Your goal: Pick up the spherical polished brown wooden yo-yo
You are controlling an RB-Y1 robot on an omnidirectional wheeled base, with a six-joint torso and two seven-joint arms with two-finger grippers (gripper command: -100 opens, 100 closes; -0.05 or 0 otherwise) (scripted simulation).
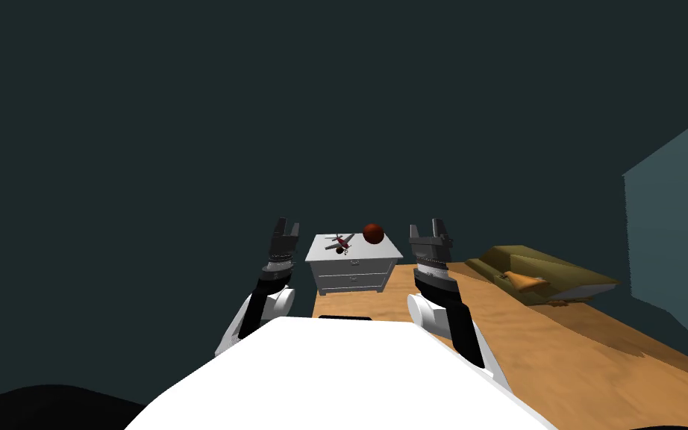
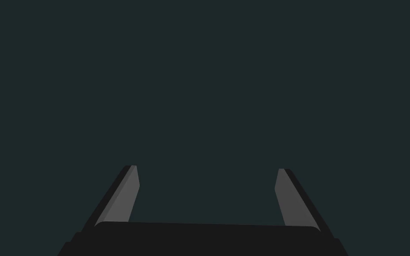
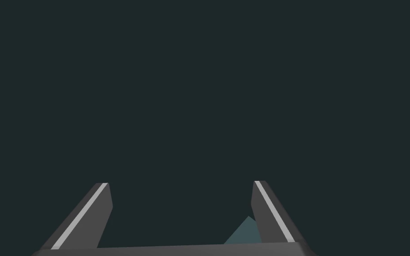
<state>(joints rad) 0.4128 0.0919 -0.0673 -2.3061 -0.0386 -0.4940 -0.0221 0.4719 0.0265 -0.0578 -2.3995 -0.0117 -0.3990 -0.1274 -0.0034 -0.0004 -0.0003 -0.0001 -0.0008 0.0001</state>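
Note:
A round reddish-brown yo-yo point(image 1: 373, 233) rests on the back right of a small white nightstand point(image 1: 352, 273) straight ahead in the head view. My left gripper point(image 1: 287, 225) is raised to the left of the nightstand, open and holding nothing; its fingers point(image 2: 124, 195) stand wide apart before a dark wall. My right gripper point(image 1: 430, 226) is raised to the right of the yo-yo, a short way off, also open and holding nothing, with its fingers point(image 3: 268, 213) well apart.
A small red toy plane point(image 1: 340, 242) lies on the nightstand's top left of the yo-yo. The nightstand has two drawers and stands against a dark wall on a wooden floor point(image 1: 559, 351). An olive bed or cushion point(image 1: 540, 275) lies to the right.

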